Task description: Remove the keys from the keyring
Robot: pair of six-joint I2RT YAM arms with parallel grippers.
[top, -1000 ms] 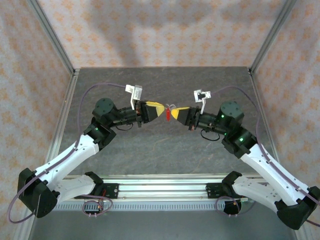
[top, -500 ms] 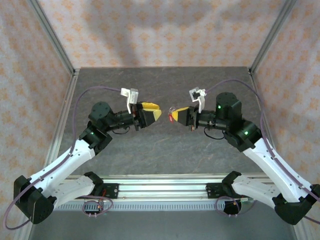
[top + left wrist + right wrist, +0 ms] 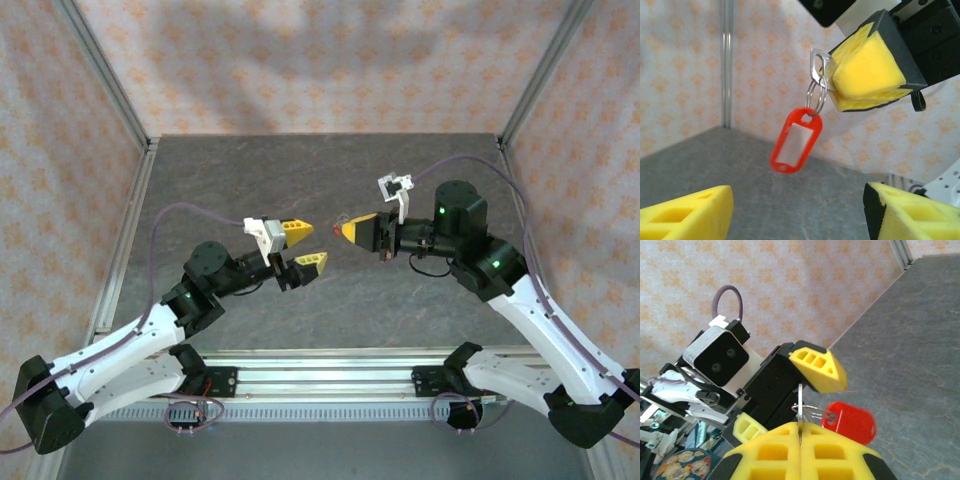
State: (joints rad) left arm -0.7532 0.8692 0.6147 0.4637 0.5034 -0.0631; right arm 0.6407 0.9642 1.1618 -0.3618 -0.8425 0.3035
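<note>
Red keyring (image 3: 796,141) hangs long-axis down from key (image 3: 819,64) pinched tight in your R gripper (image 3: 801,432), straight ahead of your wide-open, empty L gripper (image 3: 305,245), near but not touching.

My left gripper (image 3: 318,244) hangs over the dark grey table (image 3: 330,165), left of centre, its yellow fingers (image 3: 296,229) spread wide and pointing right. My right gripper (image 3: 347,231) faces it from the right, its yellow fingers pressed together. The two grippers are near each other but apart. The red keyring (image 3: 336,229) sits at my right fingertips, in the gap between the grippers. The keys (image 3: 343,217) show as just a pale glint on its far side, too small to tell how I grip them.
</note>
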